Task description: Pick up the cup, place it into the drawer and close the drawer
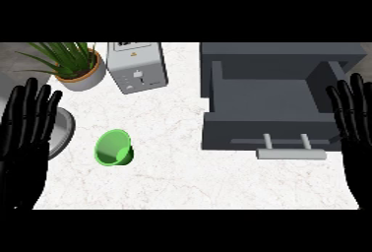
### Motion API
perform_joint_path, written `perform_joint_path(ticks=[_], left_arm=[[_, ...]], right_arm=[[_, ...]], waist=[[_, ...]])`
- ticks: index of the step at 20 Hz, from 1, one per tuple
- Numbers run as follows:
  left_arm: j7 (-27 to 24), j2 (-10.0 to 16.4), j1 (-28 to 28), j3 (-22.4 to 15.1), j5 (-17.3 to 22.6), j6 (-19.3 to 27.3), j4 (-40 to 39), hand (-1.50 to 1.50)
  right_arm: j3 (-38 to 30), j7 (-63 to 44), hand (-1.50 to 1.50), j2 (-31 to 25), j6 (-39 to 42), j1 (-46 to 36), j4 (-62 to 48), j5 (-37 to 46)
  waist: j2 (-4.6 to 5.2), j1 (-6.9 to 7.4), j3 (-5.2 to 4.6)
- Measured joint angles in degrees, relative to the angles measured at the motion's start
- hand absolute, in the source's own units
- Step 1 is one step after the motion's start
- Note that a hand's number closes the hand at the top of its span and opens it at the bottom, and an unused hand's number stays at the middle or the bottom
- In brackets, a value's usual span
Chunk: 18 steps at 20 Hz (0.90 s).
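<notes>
A green cup (113, 147) lies tipped on the white counter at the left, its mouth facing up and left. To the right, a dark grey drawer (266, 101) stands pulled open and looks empty inside, with a light grey handle (291, 153) at its front. My left hand (25, 133) rests open at the left edge, fingers up, a short way left of the cup. At the right edge my right hand (354, 115) rests open beside the drawer's right side. Neither hand touches the cup.
A potted plant (73, 61) stands at the back left, with a grey toaster (136, 66) next to it. A round metal rim (64, 129) shows at the left behind my left hand. The drawer's cabinet (283, 54) fills the back right.
</notes>
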State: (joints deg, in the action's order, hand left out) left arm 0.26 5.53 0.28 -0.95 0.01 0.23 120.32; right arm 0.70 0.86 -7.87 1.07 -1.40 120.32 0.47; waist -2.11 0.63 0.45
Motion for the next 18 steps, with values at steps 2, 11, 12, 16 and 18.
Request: perform_joint_path(ticks=[2,11,12,16,18], left_arm=[[-1.4,0.6,0.9,0.9,1.4,-1.5,0.8,-1.5],[-0.8,0.6,-1.7,1.0,14.0,-9.3,-6.6,-1.5],[-0.2,0.3,-1.8,0.9,14.9,-9.5,-6.6,-1.5],[0.9,-0.4,-1.0,0.2,16.5,-10.5,-6.4,-1.5],[0.1,-0.4,-2.2,1.0,16.8,-11.1,-8.4,-1.5]], right_arm=[[-0.2,0.3,-1.5,0.3,0.1,-0.2,-0.3,-0.2],[1.6,-6.8,-1.5,2.1,1.3,-0.7,0.9,-5.5],[1.3,-7.0,-1.5,2.1,1.6,-1.1,0.1,-6.0],[0.5,-5.6,-1.5,2.5,2.7,-0.7,-2.2,-7.0],[1.1,-4.5,-1.5,3.2,2.6,-0.3,-3.0,-6.1]], waist=[[0.8,-0.17,-0.18],[2.04,-0.81,-0.45],[2.04,-0.76,-0.46],[2.07,-0.65,-0.46],[2.1,-0.68,-0.45]])
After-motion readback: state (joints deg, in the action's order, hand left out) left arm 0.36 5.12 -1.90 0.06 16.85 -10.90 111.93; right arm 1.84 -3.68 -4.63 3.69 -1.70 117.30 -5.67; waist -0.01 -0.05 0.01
